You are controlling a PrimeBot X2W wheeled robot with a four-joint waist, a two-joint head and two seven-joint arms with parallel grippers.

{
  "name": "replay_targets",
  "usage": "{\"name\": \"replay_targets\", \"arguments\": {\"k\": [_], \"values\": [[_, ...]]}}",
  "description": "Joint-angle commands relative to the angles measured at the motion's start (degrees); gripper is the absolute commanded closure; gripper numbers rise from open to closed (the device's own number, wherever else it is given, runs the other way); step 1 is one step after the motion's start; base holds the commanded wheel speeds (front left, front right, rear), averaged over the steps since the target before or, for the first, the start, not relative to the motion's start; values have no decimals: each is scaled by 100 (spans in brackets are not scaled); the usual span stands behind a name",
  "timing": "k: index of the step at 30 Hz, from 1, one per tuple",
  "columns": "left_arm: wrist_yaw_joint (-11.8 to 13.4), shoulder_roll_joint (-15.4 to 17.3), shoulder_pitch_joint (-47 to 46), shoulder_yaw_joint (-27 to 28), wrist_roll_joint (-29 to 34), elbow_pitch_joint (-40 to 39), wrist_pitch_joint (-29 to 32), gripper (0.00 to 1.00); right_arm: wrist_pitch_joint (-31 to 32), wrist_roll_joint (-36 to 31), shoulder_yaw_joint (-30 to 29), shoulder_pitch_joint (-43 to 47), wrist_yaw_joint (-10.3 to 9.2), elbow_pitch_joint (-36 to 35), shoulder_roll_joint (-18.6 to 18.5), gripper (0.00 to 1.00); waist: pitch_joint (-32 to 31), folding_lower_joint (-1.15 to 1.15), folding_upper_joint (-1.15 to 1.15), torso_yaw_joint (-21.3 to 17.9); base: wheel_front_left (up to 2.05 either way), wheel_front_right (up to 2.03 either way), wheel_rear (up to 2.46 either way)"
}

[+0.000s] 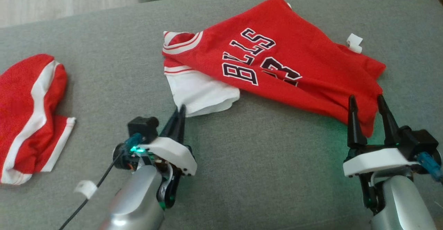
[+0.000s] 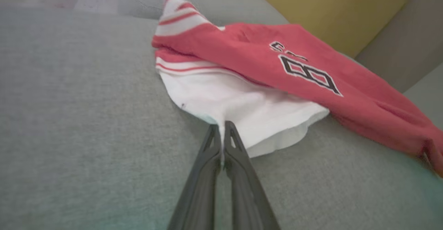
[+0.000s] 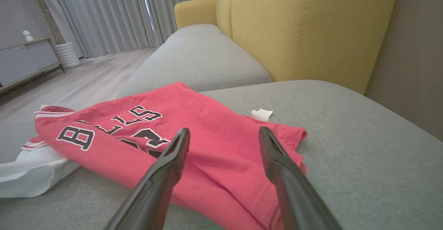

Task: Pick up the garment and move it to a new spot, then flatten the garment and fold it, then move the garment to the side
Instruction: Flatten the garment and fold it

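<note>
1. Closest to the lens, both arms reach up over the grey sofa seat [image 1: 104, 67], the largest surface in view. It bears everything, and its broad flat cushion suits spreading cloth.
2. Across the seat's middle and right lies the garment [image 1: 277, 60], a red jersey with its lettering up. It is crumpled, with one layer folded over a white panel [image 1: 204, 93] that sticks out at its near left. It is not flat yet, so I judge the work to be at the flattening.
3. Well apart at the far left lie the red-and-white shorts [image 1: 31, 115] (a second piece, in neither claw).
4. At the garment's near right corner, the right gripper [image 1: 367, 100] stands with fingers wide apart, straddling the red cloth and clamped on nothing. It is probably placed there so the cloth can be spread from two ends.
5. Over at the white panel's near edge, the left gripper [image 2: 221, 124] has its fingers pressed together, pinching that edge, and a sliver of white shows between them.
6. Smallest is a white tag [image 1: 354, 43], which sits at the garment's far right edge.
</note>
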Motion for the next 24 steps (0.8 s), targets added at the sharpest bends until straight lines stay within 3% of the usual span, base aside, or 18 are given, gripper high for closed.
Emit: {"name": "replay_targets", "arguments": {"k": [1, 9, 24], "values": [[-3, 71, -137, 239, -61, -163, -171, 100, -78, -15, 98, -169, 40, -155, -31, 0, -59, 0, 0, 63, 0, 0, 0], [87, 299, 155, 648, -153, -408, -755, 100, -78, -119, -37, -95, 40, -45, -31, 0, -355, 0, 0, 398, 0, 0, 0], [374, 566, 937, 1446, 93, -1335, -869, 100, -78, -132, 32, 14, 40, 127, -31, 0, -713, 0, 0, 846, 0, 0, 0]]}}
